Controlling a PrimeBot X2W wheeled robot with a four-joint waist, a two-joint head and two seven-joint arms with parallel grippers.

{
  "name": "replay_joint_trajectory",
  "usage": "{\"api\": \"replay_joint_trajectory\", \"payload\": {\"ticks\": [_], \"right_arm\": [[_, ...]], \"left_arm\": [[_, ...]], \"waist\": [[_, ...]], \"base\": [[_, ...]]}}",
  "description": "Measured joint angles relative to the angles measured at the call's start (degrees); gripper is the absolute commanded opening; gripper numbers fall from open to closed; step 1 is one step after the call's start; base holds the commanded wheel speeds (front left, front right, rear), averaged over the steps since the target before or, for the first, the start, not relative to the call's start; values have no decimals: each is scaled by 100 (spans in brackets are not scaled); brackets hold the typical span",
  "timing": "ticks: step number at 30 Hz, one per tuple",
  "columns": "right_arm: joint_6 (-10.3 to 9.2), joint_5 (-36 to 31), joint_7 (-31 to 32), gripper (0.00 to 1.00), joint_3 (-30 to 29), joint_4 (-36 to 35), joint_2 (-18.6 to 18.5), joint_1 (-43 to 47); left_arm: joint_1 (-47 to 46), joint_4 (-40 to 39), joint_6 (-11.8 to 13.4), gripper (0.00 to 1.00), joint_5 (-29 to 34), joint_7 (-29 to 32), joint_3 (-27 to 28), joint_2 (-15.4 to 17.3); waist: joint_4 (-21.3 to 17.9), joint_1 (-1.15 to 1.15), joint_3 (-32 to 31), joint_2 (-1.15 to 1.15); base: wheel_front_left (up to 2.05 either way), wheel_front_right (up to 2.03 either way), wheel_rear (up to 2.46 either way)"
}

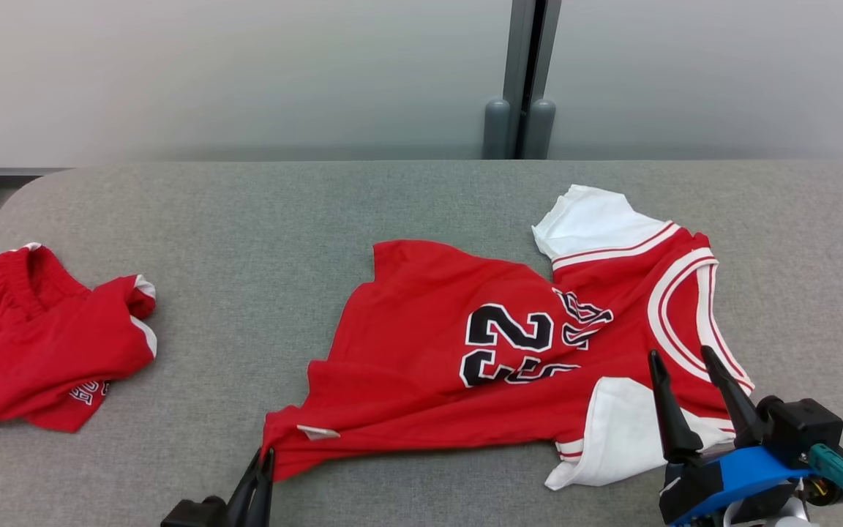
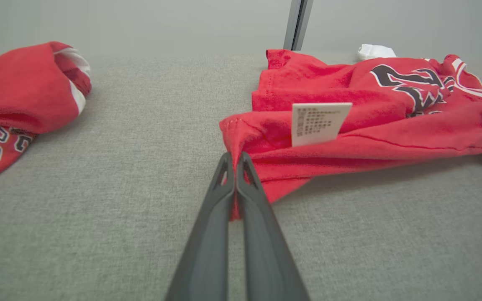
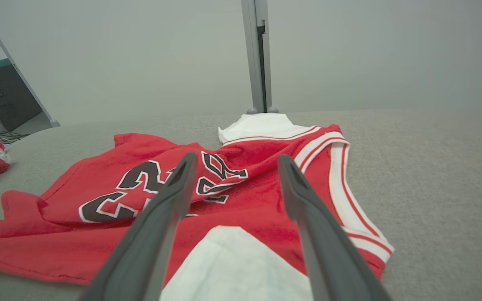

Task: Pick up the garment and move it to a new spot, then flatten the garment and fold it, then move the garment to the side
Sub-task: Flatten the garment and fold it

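Grey fabric tabletop (image 1: 282, 219) is seen right across the frame, red 23 jersey (image 1: 429, 344) spread crumpled at centre right, red shorts (image 1: 41, 344) bunched far left. Jersey's lower-left hem corner is pinched tight by the left gripper (image 1: 264, 457); right gripper (image 1: 681, 355) is held wide apart over the lower-right white sleeve (image 1: 619, 432).

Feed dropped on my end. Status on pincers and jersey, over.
Left pincer shut on jersey hem corner. Right pincer open over near white sleeve, holding nothing. Jersey wrinkled on table. Second red garment far left, clear.
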Motion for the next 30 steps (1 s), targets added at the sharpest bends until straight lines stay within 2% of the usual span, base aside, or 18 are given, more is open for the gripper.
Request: {"api": "replay_joint_trajectory", "payload": {"ticks": [1,2,3,16,30], "right_arm": [[0,0,2,100,7,2,0,4],[0,0,4,100,20,12,0,9],[0,1,7,100,34,18,1,18],[0,34,22,100,0,49,1,143],[0,-49,66,100,-242,-5,0,325]], "left_arm": [[68,0,-30,1,9,0,19,-3],[123,-22,-44,44,11,0,57,-24],[149,-41,-49,100,36,0,85,-44],[138,-912,-69,100,470,0,1040,-311],[-108,-1170,11,100,775,0,2136,-225]], "waist": [[16,0,-16,0],[28,0,-36,0],[36,0,-57,0],[-116,0,-301,0],[-484,1,-389,0]], "base": [[0,0,0],[0,0,0],[0,0,0],[0,0,0],[0,0,0]]}}
